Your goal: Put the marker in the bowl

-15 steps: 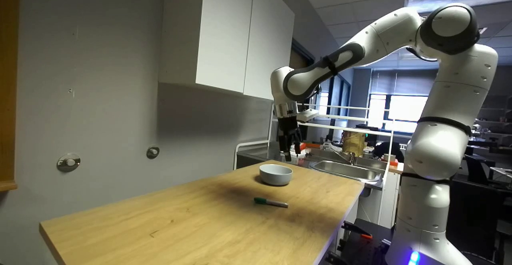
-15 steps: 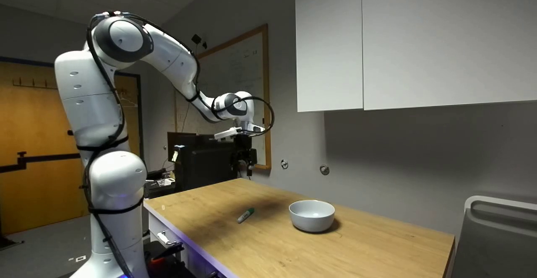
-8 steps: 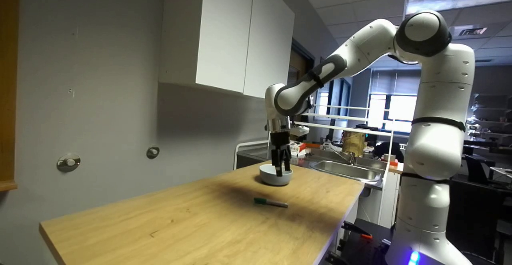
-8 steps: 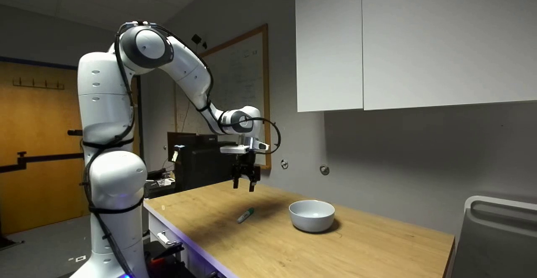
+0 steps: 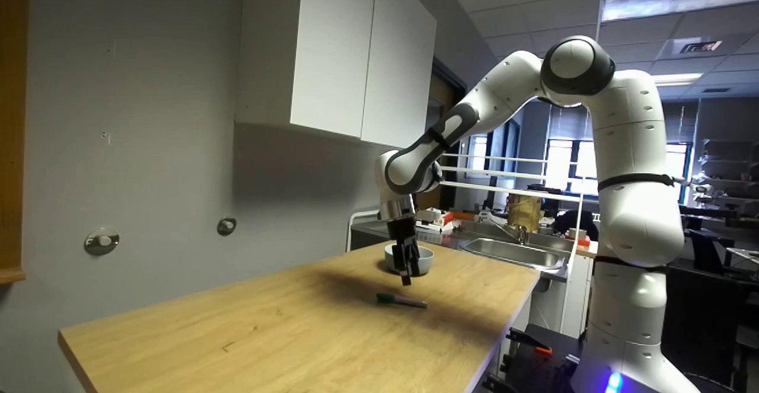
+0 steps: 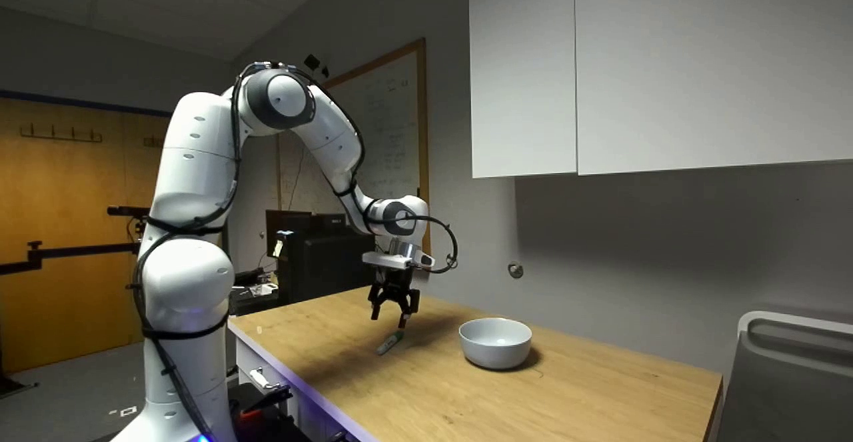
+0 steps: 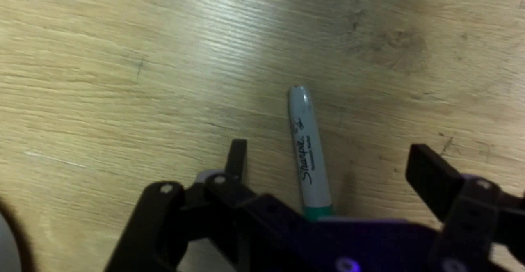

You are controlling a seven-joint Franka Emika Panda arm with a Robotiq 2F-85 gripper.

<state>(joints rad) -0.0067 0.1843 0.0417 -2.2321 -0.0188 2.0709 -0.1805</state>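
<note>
Gripper (image 6: 389, 321): jaws spread apart, holding nothing; hangs above the tabletop (image 6: 566, 402).
Marker (image 5: 402, 301): flat on the tabletop, grey barrel (image 7: 311, 157), green cap (image 7: 318, 212); outside the bowl (image 6: 495, 352), near it, not touching. Wrist view puts it between the jaws, off-centre toward the picture's left.
Grasp (judged): centre over the barrel first, take out the slight lean, then lower straight and close across the width. One jaw touching early could roll it.
Surface: pale wood grain, scuffed; glare in the wrist view.
Room: white wall cabinet (image 6: 523, 82), whiteboard (image 6: 393, 135), steel sink (image 5: 519, 255) past the tabletop's end.
</note>
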